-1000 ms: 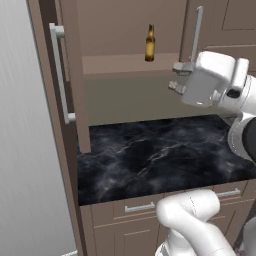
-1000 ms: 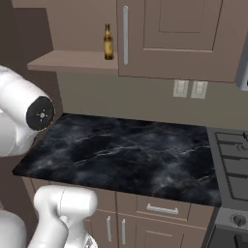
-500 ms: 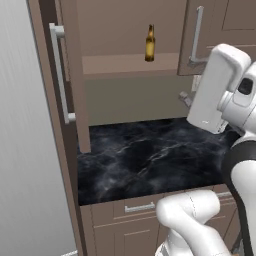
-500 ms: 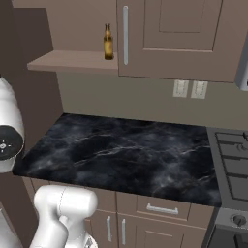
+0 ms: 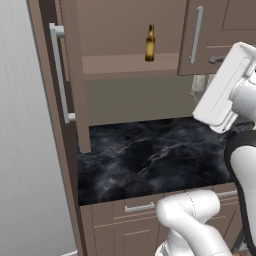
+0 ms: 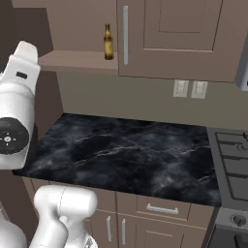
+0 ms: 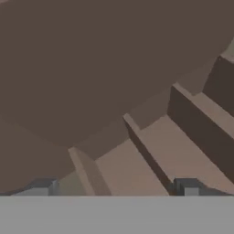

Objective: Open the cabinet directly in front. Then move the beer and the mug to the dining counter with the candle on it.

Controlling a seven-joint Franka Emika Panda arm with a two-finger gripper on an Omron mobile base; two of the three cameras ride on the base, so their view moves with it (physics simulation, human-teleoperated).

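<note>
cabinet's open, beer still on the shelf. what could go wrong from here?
1. The beer stands about midway back on the shelf; a hard approach might tip it off.
2. The open cabinet door juts over the black marble worktop; a wide arm swing could hit it.
3. No mug shows on the shelf; it may need searching.

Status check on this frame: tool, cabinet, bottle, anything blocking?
Tool open, empty. Cabinet door swung open; beer bottle upright on the shelf, untouched. Mug not spotted. Nothing blocking the bottle.

White arm swinging up and rightward, hand now tipped toward the cabinet (image 5: 205, 35) underside, fingers (image 7: 186, 186) spread wide
</note>
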